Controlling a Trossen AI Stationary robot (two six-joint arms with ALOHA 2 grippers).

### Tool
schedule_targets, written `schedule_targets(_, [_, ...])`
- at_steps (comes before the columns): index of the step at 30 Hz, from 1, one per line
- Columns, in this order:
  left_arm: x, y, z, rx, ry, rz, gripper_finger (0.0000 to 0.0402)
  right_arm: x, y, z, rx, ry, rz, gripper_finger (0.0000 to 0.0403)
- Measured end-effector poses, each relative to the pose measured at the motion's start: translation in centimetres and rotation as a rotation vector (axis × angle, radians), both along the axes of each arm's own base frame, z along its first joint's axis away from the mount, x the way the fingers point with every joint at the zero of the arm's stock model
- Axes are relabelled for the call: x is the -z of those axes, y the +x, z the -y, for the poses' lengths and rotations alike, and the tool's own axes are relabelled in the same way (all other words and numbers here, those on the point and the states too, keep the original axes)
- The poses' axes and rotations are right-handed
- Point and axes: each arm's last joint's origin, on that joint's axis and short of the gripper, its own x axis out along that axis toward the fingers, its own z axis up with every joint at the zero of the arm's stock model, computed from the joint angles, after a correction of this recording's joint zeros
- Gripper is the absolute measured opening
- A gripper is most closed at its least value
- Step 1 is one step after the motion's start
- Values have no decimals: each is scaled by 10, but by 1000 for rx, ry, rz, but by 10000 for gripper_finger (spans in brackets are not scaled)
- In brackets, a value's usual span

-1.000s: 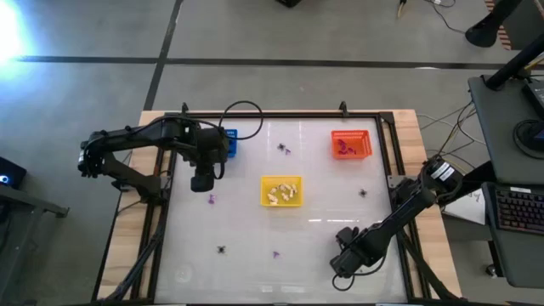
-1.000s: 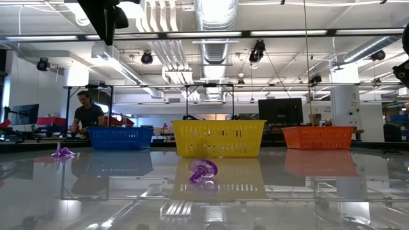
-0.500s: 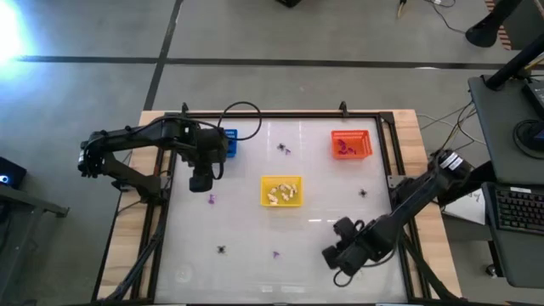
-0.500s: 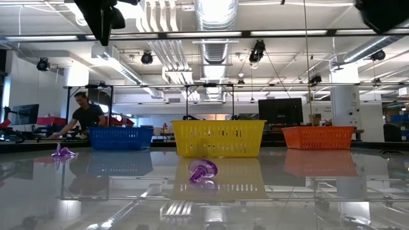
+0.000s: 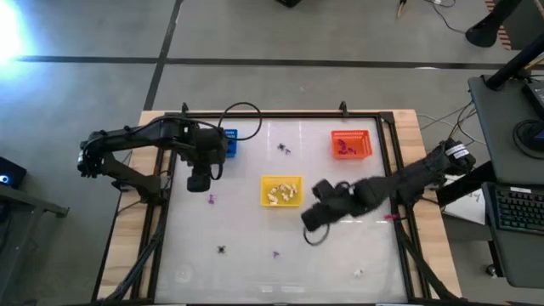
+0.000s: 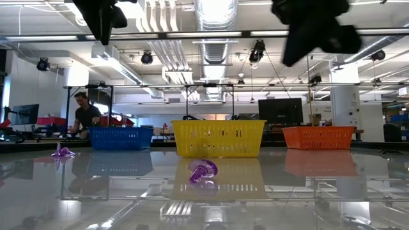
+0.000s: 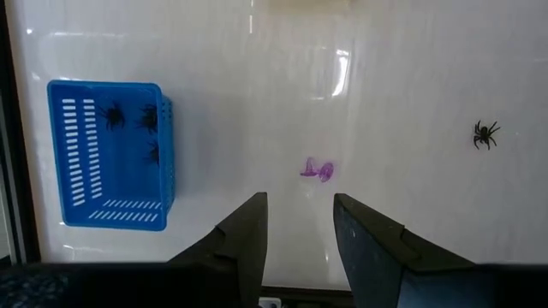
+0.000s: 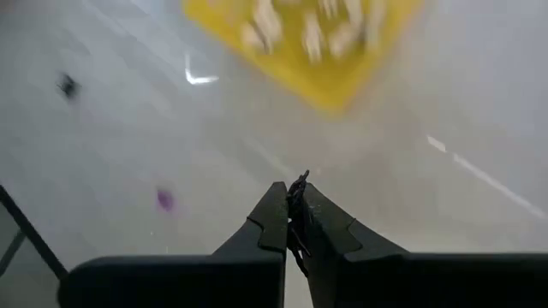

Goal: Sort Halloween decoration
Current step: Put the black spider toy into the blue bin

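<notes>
Looks partly done. In the blue basket (image 7: 81,154) at the far left corner of the bench (image 5: 340,246): black spiders (image 7: 111,114). In the yellow basket (image 5: 281,201) at mid-bench: cream pieces (image 5: 281,193). In the orange basket (image 5: 351,134) toward the far right corner: purple pieces (image 5: 345,148). Left loose on the bench: a purple trinket (image 7: 318,170) near the left edge, a loose spider (image 5: 222,250) and a second purple bit (image 5: 275,253) toward the near edge, and a small dark-and-purple pair (image 5: 284,149) by the far edge between the blue and orange baskets; possibly a pale speck near the near right corner, too faint to call. Left jaws: apart and empty, hovering just beside the blue basket, right over the purple trinket. Right jaws: together, pinching a tiny black spider (image 8: 298,184), held above the bench just to the right of the yellow basket. Judging from that, a fair number of pieces to go, with the pinched spider presumably bound for the blue basket across the bench. No brand, label or readable writing anywhere on baskets, trinkets or bench.
</notes>
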Motion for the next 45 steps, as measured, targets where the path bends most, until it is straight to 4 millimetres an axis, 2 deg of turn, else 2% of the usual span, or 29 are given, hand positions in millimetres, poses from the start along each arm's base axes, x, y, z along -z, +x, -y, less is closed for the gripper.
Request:
schedule_targets(8, [-4, -3, 0, -1, 12, 43, 119, -15, 31, 72, -97, -84, 179, 9])
schedule_targets(16, [-9, -1, -1, -2, 25, 129, 119, -22, 39, 129, -143, -131, 270, 9])
schedule_targets(21, [-13, 4, -3, -19, 89, 206, 119, -18, 45, 152, -173, -141, 303, 9])
schedule_targets(27, [-3, 3, -12, -81, 200, 168, 119, -14, 55, 180, -198, -153, 408, 9])
schedule_targets(36, [18, -19, -23, -220, 191, 108, 119, -2, 70, 215, -179, -167, 499, 9])
schedule_targets(40, [19, -27, -23, -270, 184, 134, 119, -3, 84, 225, -204, -204, 508, 9])
schedule_targets(45, [15, -31, -22, -312, 175, 165, 119, -4, 110, 237, -240, -239, 527, 9])
